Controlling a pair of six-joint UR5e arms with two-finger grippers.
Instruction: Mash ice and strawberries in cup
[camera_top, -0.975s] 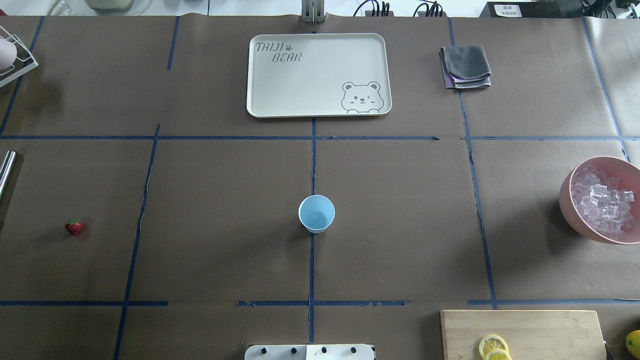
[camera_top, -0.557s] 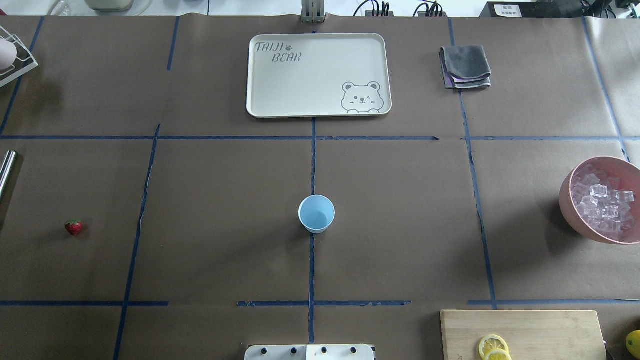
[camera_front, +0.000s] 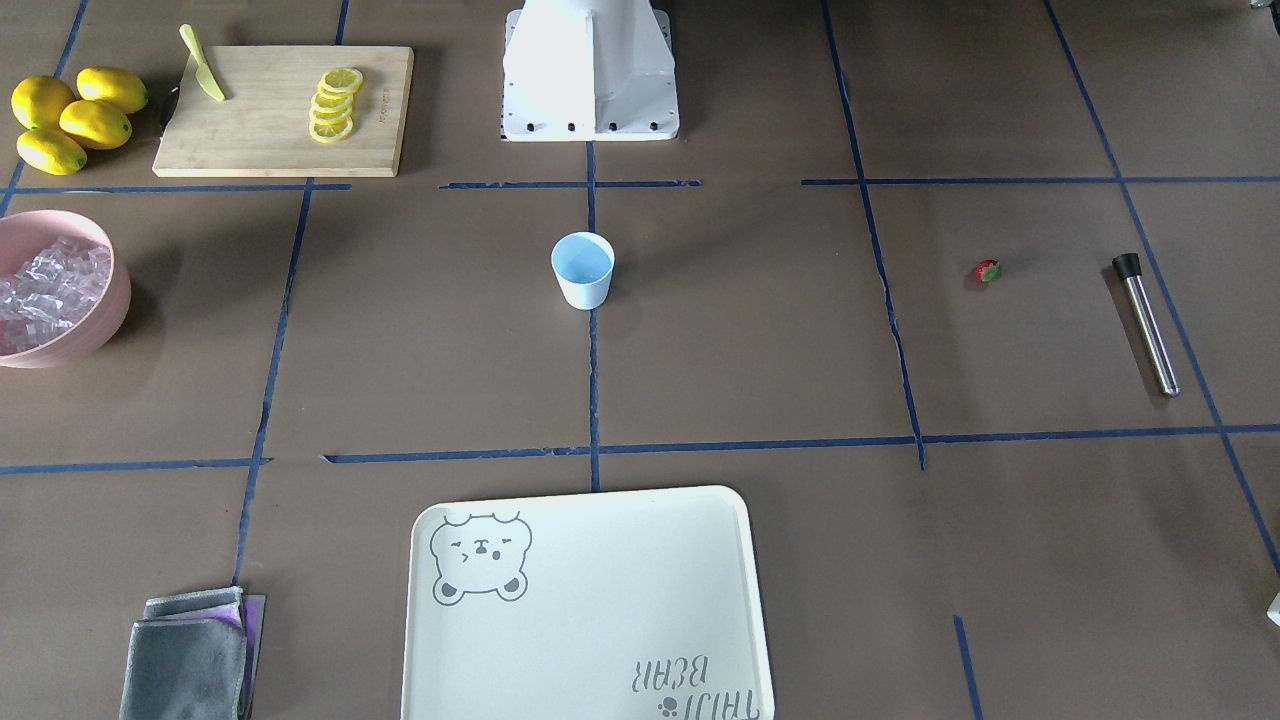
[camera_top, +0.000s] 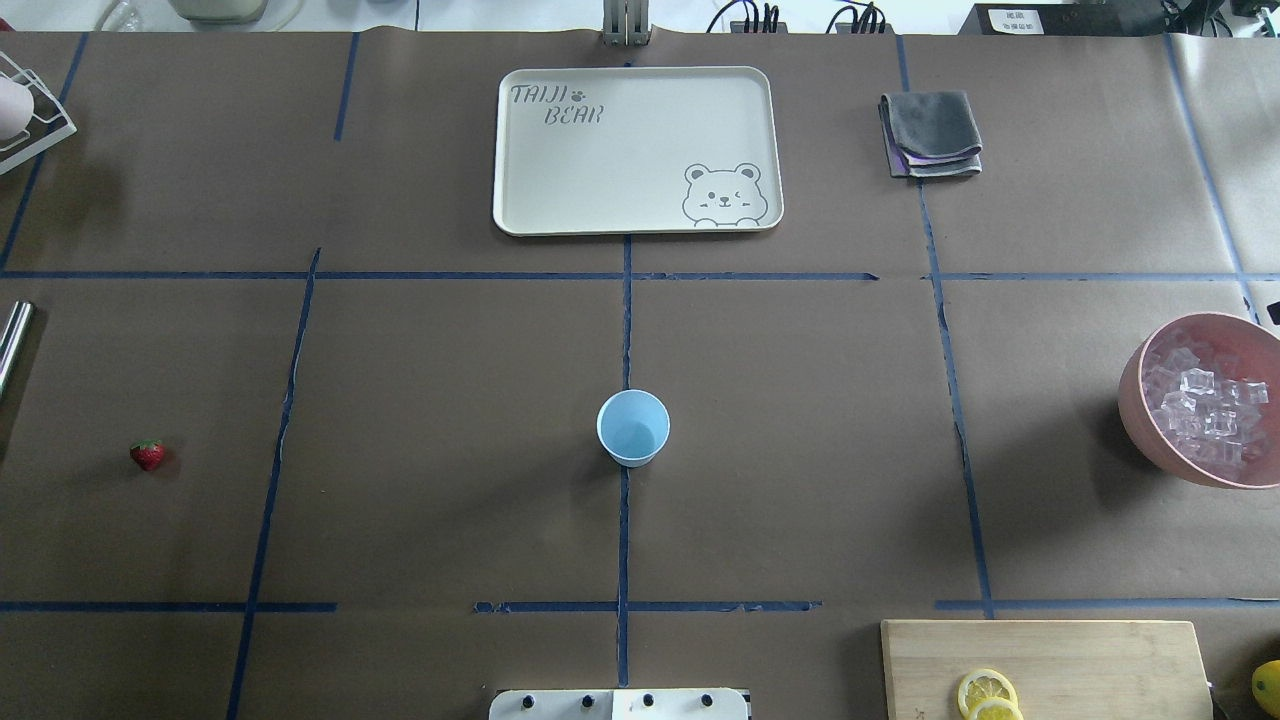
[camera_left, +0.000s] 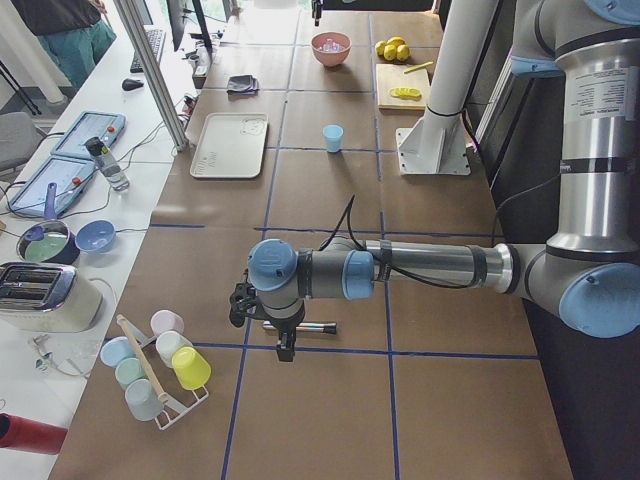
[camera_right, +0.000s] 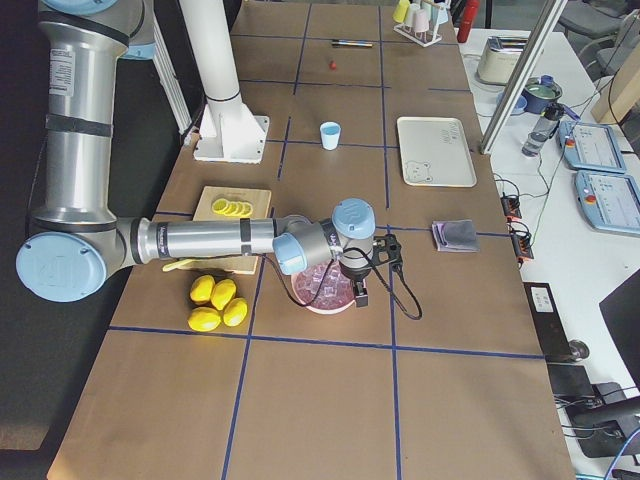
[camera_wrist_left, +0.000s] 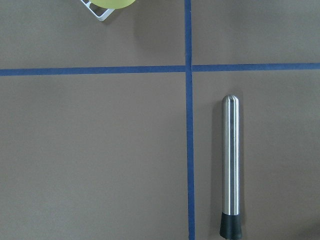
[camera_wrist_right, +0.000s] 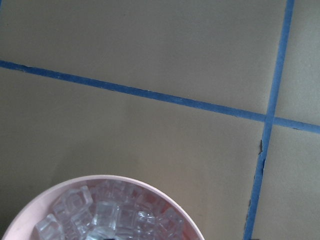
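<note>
Cup stands upright at mid-bench. Strawberry lies on the bench well apart, on the robot's left. Ice is piled in the pink bowl at far right. Left tool hangs over the steel muddler, and right tool hangs over the bowl. The right tool is open; we cannot tell whether the left one is open or closed.

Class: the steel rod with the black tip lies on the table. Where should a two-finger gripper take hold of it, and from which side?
Grip the steel rod mid-shaft, coming straight down from above, with the jaws closing across its narrow width. It lies flat on the table, long and round, so the middle should balance best.
</note>
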